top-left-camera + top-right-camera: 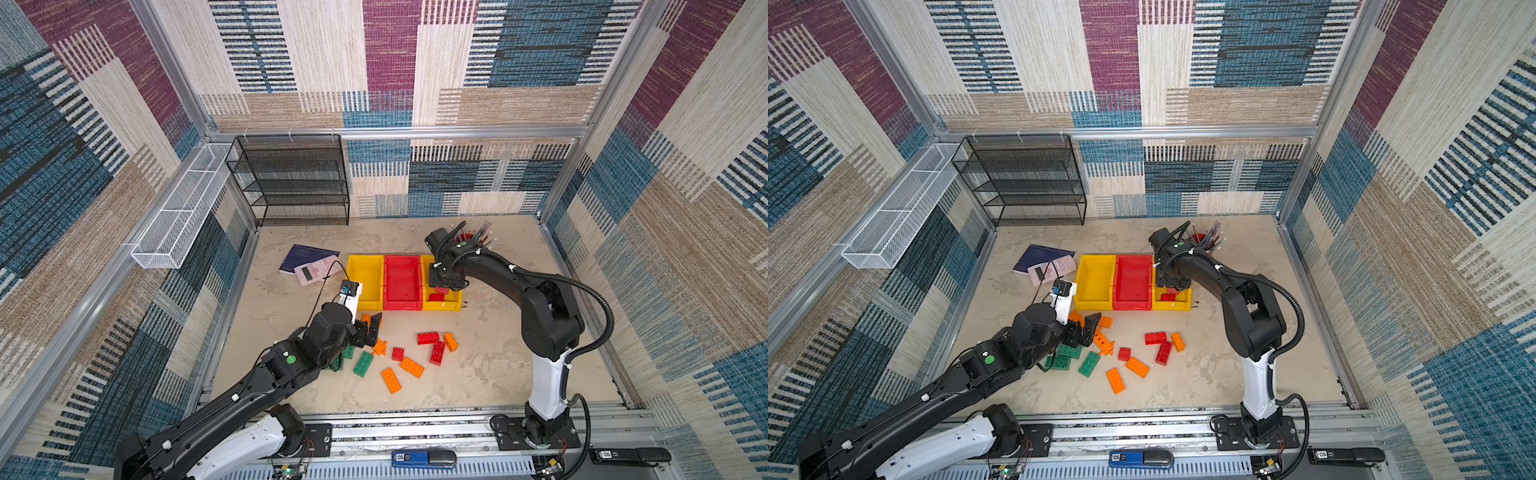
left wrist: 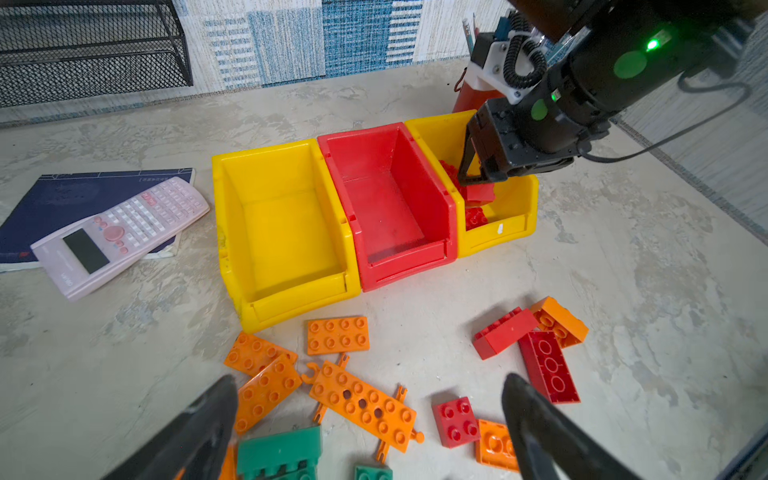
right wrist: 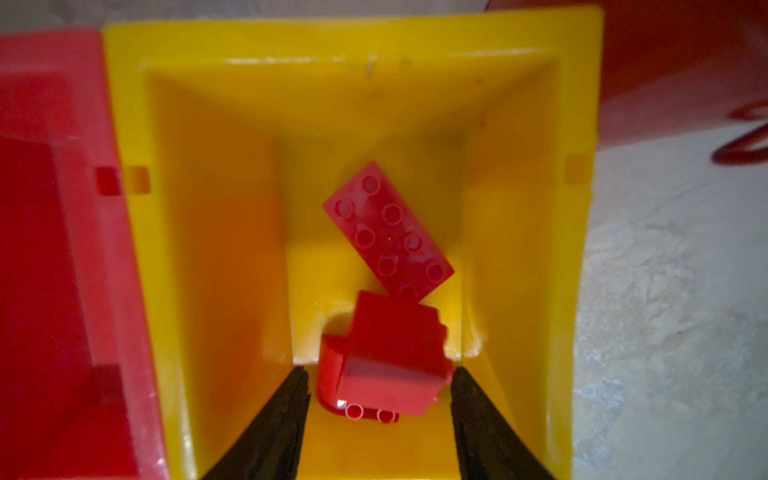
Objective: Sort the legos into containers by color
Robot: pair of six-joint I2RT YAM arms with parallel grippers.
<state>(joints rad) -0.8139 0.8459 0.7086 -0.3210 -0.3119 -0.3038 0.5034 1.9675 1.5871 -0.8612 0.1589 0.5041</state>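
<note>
My right wrist view looks straight down into the right yellow bin (image 3: 332, 41) and shows what no other view does. A flat red plate (image 3: 388, 232) with eight studs lies askew on the bin's floor. Nearer me a chunky red brick (image 3: 390, 357), blurred and tilted, sits between the fingers of my right gripper (image 3: 378, 374). The jaws stand partly apart. A sliver of yellow shows between one finger and the brick, so I have no clamp on it; whether the other finger touches it I cannot tell.

In both top views my own wrist covers that bin's middle, and only a red patch (image 1: 436, 296) shows at its near end. The left wrist view catches the right gripper (image 2: 478, 178) side-on, its tips dipped below the rim and the brick (image 2: 480, 193) just under them.

My left gripper (image 2: 370, 382) is spread wide and holds nothing. It hovers over the loose pieces on the worktop (image 1: 498, 365): orange plates (image 2: 337, 334), red bricks (image 2: 548, 365) and green bricks (image 1: 363, 364). The green ones show whole only in the top views.

The red bin (image 2: 399, 266) stands between the left yellow bin (image 2: 291, 303) and the right one, touching both.
</note>
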